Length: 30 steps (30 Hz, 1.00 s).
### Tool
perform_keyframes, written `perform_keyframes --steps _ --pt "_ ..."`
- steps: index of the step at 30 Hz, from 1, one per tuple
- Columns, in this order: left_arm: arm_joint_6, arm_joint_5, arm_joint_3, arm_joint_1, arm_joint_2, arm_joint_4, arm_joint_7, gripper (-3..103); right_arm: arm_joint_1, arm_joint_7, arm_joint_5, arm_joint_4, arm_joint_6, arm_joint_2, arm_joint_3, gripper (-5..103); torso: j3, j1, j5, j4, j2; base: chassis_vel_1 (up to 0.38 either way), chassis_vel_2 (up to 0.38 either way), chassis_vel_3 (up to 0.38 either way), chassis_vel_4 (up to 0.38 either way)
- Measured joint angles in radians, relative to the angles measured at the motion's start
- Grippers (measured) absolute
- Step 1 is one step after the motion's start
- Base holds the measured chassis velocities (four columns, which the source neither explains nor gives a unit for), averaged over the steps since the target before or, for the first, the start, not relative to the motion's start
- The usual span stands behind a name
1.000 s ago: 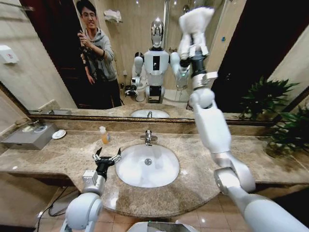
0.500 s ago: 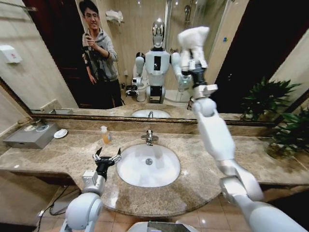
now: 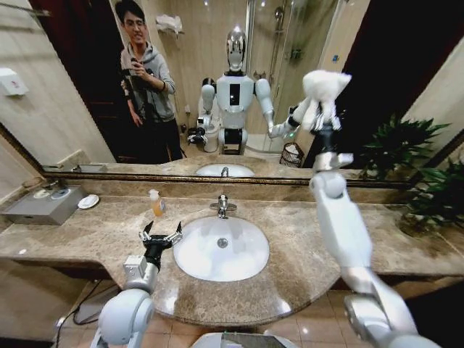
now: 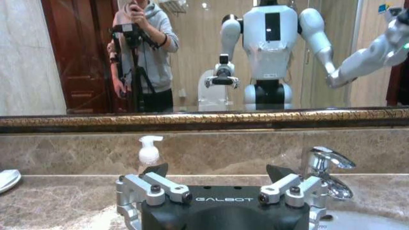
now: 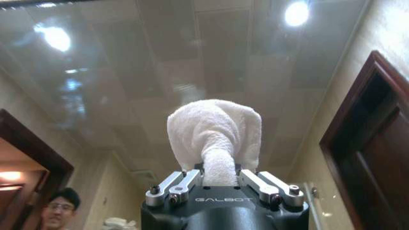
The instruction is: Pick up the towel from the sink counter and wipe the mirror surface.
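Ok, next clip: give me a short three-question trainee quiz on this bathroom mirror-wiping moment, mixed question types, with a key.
1. True or false: the right gripper has its jaws shut on the small white terry towel.
2. Multiple choice: the left gripper is (A) pressed on the mirror, (B) low over the mottled brown marble sink counter beside the oval white basin, jaws open, (C) gripping the chrome faucet.
3. Fill in: the towel is raised in front of the large bronze-framed ____.

Key: 1 true; 2 B; 3 mirror.
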<state>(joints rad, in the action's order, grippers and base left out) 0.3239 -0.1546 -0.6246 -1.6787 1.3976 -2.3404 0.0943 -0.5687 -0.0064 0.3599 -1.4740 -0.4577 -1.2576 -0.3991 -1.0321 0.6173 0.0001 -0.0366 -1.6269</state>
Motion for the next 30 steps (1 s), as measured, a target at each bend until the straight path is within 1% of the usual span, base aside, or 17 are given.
perform_keyframes --steps 2,3,4,6,8,13,20,22,24,26,27,28,30 --pt "0.000 0.000 0.000 0.000 0.000 0.000 0.000 100 -0.053 -0.013 -0.005 -0.008 -0.026 -0.021 -0.002 17 0.000 0.000 -0.0003 0.0001 0.000 0.000 0.000 0.000 0.000" --pt "0.000 0.000 0.000 0.000 0.000 0.000 0.000 100 -0.053 -0.013 -0.005 -0.008 -0.026 -0.021 -0.002 17 0.000 0.000 -0.0003 0.0001 0.000 0.000 0.000 0.000 0.000" --pt "0.000 0.000 0.000 0.000 0.000 0.000 0.000 100 -0.084 -0.021 -0.006 -0.003 -0.043 -0.030 -0.006 17 0.000 0.000 -0.0001 0.0001 0.000 0.000 0.000 0.000 0.000" --pt "0.000 0.000 0.000 0.000 0.000 0.000 0.000 100 -0.107 -0.027 -0.005 0.004 -0.052 -0.036 -0.011 17 0.000 0.000 -0.0001 0.0005 0.000 0.000 0.000 0.000 0.000" --pt "0.000 0.000 0.000 0.000 0.000 0.000 0.000 100 -0.154 -0.040 0.002 0.035 -0.076 -0.047 -0.033 17 0.000 0.000 0.0001 0.0007 0.000 0.000 0.000 0.000 0.000" --pt "0.000 0.000 0.000 0.000 0.000 0.000 0.000 100 -0.169 -0.046 0.012 0.083 -0.092 -0.050 -0.054 17 0.000 0.000 0.0000 0.0007 0.000 0.000 0.000 0.000 0.000" --pt "0.000 0.000 0.000 0.000 0.000 0.000 0.000 100 -0.148 -0.048 0.003 0.135 -0.102 -0.070 -0.048 17 0.000 0.000 -0.0003 0.0005 0.000 0.000 0.000 0.000 0.000" --pt "0.000 0.000 0.000 0.000 0.000 0.000 0.000 100 -0.146 -0.066 -0.016 0.140 -0.106 -0.102 -0.028 17 0.000 0.000 -0.0003 0.0006 0.000 0.000 0.000 0.000 0.000" --pt "0.000 0.000 0.000 0.000 0.000 0.000 0.000 100 -0.146 -0.077 -0.022 0.140 -0.107 -0.112 -0.019 17 0.000 0.000 -0.0003 0.0006 0.000 0.000 0.000 0.000 0.000" --pt "0.000 0.000 0.000 0.000 0.000 0.000 0.000 100 -0.147 -0.116 -0.042 0.142 -0.114 -0.145 0.005 17 0.000 0.000 -0.0003 0.0001 0.000 0.000 0.000 0.000 0.000" --pt "0.000 0.000 0.000 0.000 0.000 0.000 0.000 100 -0.147 -0.116 -0.042 0.142 -0.114 -0.145 0.005 17 0.000 0.000 -0.0003 0.0001 0.000 0.000 0.000 0.000 0.000" --pt "0.000 0.000 0.000 0.000 0.000 0.000 0.000 100 -0.147 -0.138 -0.053 0.145 -0.119 -0.164 0.017 17 0.000 0.000 -0.0003 -0.0001 0.000 0.000 0.000 0.000 0.000" --pt "0.000 0.000 0.000 0.000 0.000 0.000 0.000 100 -0.145 -0.144 -0.059 0.154 -0.121 -0.176 0.019 17 0.000 0.000 -0.0003 0.0000 0.000 0.000 0.000 0.000 0.000"
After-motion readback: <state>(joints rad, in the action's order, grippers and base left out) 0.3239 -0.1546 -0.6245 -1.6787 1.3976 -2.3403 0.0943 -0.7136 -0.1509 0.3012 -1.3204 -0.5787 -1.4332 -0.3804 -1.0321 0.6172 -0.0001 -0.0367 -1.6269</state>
